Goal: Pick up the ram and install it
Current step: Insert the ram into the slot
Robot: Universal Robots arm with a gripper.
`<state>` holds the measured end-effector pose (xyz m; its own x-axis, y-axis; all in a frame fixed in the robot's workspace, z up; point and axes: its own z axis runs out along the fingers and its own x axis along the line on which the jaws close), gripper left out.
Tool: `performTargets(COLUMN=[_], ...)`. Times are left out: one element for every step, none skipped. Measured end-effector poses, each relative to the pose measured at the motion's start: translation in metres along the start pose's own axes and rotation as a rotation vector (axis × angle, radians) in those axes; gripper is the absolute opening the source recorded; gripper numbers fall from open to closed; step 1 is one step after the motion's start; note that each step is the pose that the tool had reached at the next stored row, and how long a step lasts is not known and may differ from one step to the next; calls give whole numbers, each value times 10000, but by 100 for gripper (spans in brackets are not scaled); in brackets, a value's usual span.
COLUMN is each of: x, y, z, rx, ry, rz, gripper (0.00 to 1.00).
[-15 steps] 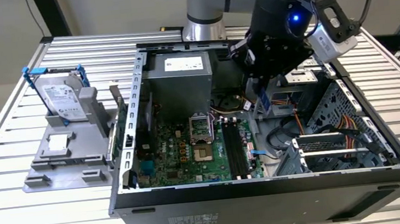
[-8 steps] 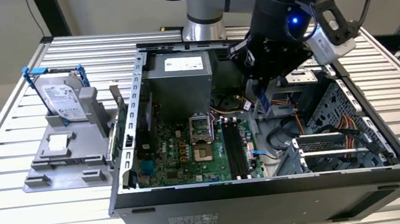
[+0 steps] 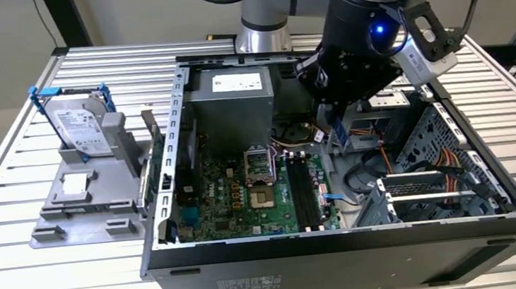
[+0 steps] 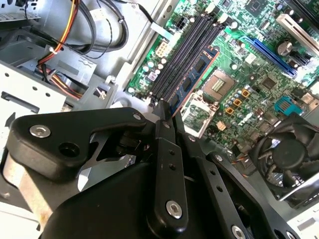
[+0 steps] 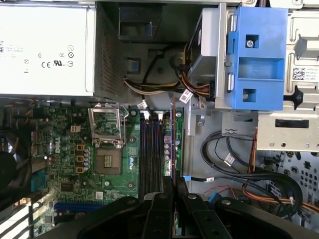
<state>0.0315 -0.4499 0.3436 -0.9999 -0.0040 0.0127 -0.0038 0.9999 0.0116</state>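
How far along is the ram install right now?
Pickup looks done: the end effector is shut on the ram, which hangs over the motherboard beside the long black slots. Left: the ram is not yet seated in a slot.

1. The gripper [image 4: 167, 112] has matt black fingers [image 4: 169, 164] that look like plastic or coated metal, set with shiny steel screws.
2. The ram [image 4: 192, 79] is a bluish circuit board with dark, faintly glossy chips.
3. The motherboard [image 5: 75, 164] is green board, with smooth black plastic slots [image 5: 149, 154].
4. The computer case [image 3: 344, 250] is dull grey sheet metal inside and matt black outside.
5. The table [image 3: 15, 182] is ribbed, brushed aluminium.
6. The hard drive [image 3: 81, 129] has a shiny metal face in a blue plastic frame.
7. The drive bracket [image 5: 259, 55] is smooth blue plastic.
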Motion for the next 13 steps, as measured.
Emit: performTargets(x=[0, 0, 0, 0, 0, 0, 0, 0, 0, 0, 0, 0, 0], y=[0, 0, 0, 0, 0, 0, 0, 0, 0, 0, 0, 0, 0], z=[3, 6, 10, 12, 14, 16, 18, 21, 23, 26, 28, 29, 32], rx=[-1, 2, 1, 1, 2, 3, 3, 3, 4, 4, 4, 5, 5], ry=[-1, 0, 0, 0, 0, 0, 0, 0, 0, 0, 0, 0, -1], rz=[0, 0, 0, 1, 0, 0, 1, 0, 1, 0, 0, 0, 1], gripper=[0, 0, 0, 0, 0, 0, 0, 0, 0, 0, 0, 0, 0])
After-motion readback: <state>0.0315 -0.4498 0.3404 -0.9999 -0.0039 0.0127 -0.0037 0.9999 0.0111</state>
